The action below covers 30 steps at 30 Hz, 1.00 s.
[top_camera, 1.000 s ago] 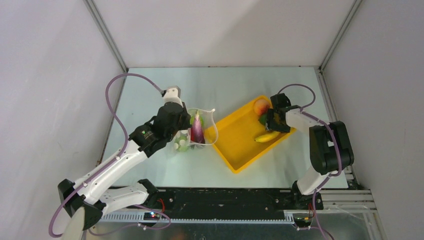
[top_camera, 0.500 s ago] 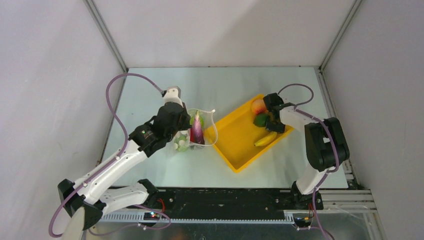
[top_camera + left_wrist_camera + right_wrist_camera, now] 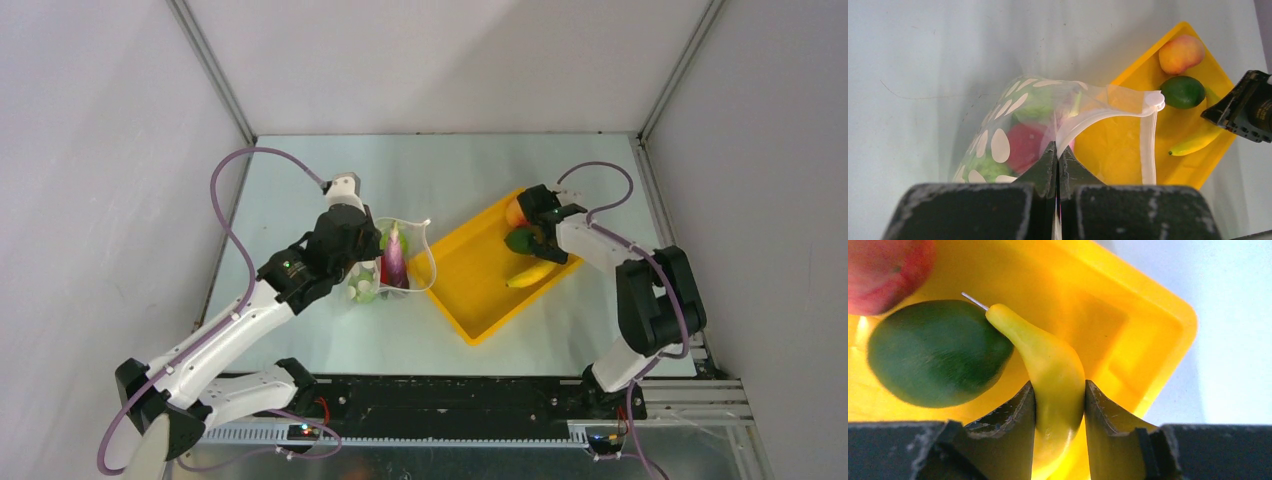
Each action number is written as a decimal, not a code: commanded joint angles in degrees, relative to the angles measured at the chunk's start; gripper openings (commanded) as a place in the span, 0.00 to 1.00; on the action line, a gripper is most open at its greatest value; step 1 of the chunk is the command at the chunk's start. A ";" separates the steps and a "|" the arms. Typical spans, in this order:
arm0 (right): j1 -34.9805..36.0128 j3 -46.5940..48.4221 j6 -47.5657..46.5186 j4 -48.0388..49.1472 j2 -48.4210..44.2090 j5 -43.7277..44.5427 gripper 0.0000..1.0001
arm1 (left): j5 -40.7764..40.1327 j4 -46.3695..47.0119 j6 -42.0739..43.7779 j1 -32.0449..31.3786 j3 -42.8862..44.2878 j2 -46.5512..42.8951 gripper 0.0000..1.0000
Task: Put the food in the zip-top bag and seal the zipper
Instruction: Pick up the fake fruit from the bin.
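Pinching banana [image 3: 1050, 355]: right gripper [image 3: 1059, 390], fingers snug on its sides, inside yellow tray [image 3: 1153, 315].
Left gripper [image 3: 1057, 152]: pressed together on zip-top bag [image 3: 998, 115] rim, beside yellow tray.

Zip-top bag [image 3: 426, 250] left of tray [image 3: 470, 292], eggplant [image 3: 396, 260] in bag, banana [image 3: 527, 274], peach [image 3: 516, 211], round fruit [image 3: 519, 240] in tray

Pincer [image 3: 1059, 390] clamped on yellow banana [image 3: 1053, 365], green round fruit [image 3: 938, 352] touching its left, peach [image 3: 883, 270] beyond, yellow tray [image 3: 1148, 325] beneath
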 commanded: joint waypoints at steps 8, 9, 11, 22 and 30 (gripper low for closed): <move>4.25 2.04 4.11 1.72 -11.73 11.58 0.11 | 0.01 0.39 -1.82 0.26 3.20 -1.39 0.00; 5.10 2.05 3.35 1.85 -12.71 12.22 0.10 | 0.10 0.26 -1.87 0.30 3.24 -1.34 0.00; 6.63 2.03 2.01 2.47 -14.32 14.45 0.09 | 0.74 0.24 -1.92 0.30 3.39 -1.16 0.00; 19.16 -0.03 -12.95 20.98 -27.82 17.30 0.09 | 2.67 -0.94 -2.43 0.28 3.95 -0.88 0.00; 33.21 -2.48 -25.06 44.95 -29.65 12.93 0.07 | 3.99 -1.23 -2.76 0.25 4.17 -0.04 0.00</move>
